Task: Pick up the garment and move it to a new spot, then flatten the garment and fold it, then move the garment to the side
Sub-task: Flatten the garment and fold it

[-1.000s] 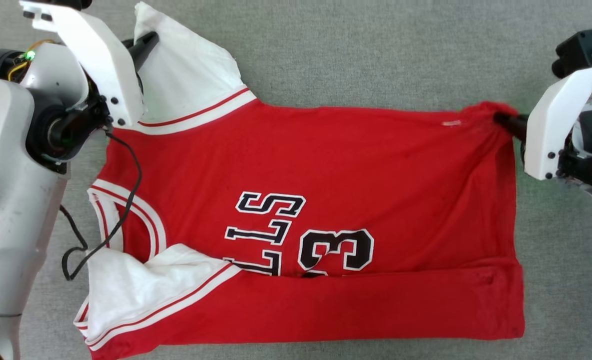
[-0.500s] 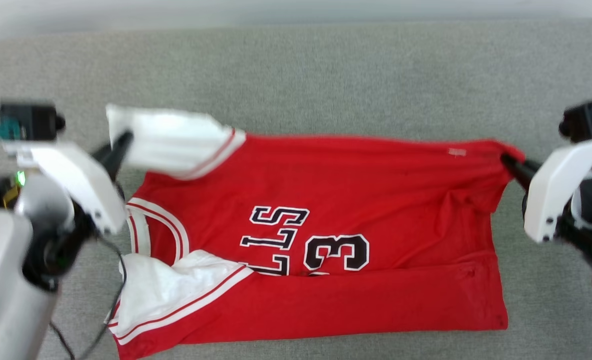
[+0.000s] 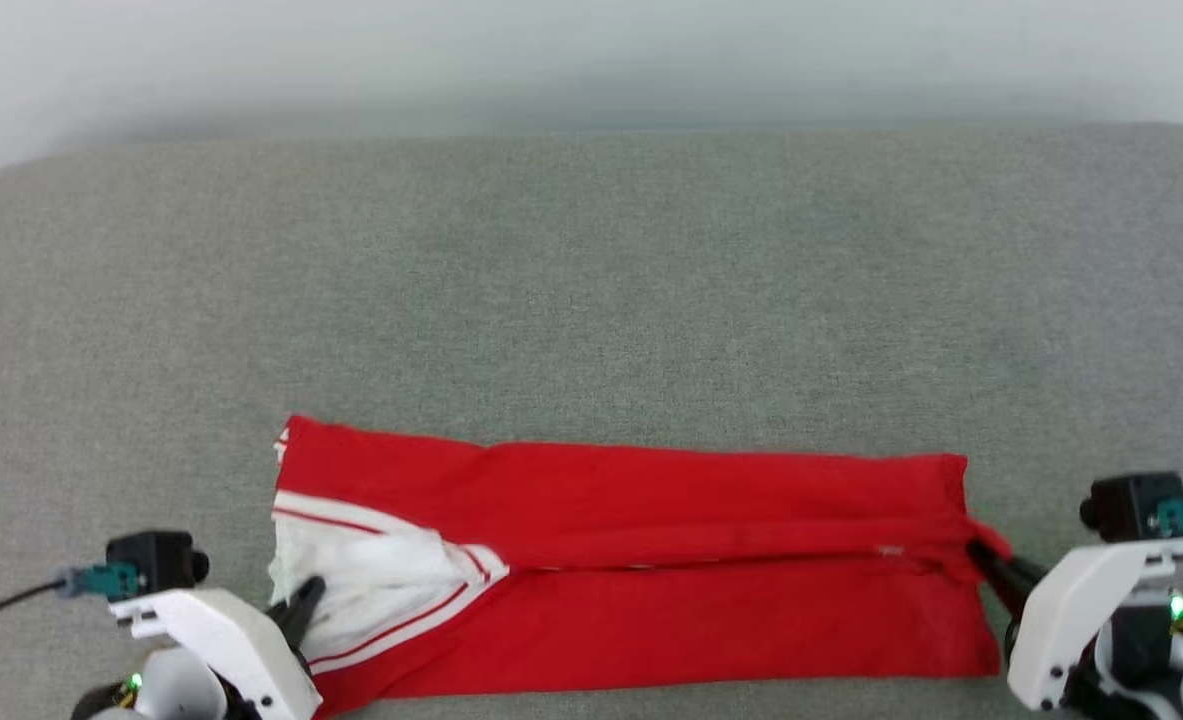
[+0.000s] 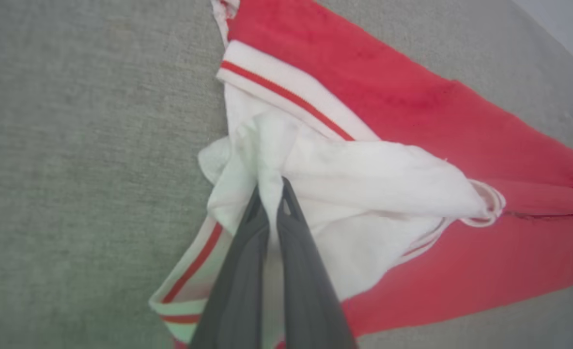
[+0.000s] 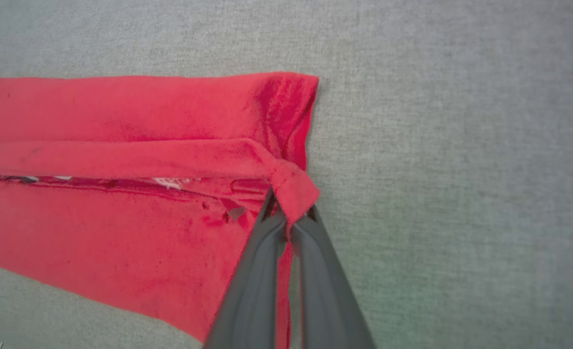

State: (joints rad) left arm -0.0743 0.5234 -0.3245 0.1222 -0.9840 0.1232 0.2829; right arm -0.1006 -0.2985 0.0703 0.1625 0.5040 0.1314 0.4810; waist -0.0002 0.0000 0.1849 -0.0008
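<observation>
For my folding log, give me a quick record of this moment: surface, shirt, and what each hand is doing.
surface: grey cloth
shirt: red, folded lengthwise into a long band, lying on the surface
left hand: shut on the white sleeve at one end
right hand: shut on a red corner at the other end
fold step: lengthwise fold made, neither hand has let go yet

The garment (image 3: 641, 575) hides its own folded-under layers.
</observation>
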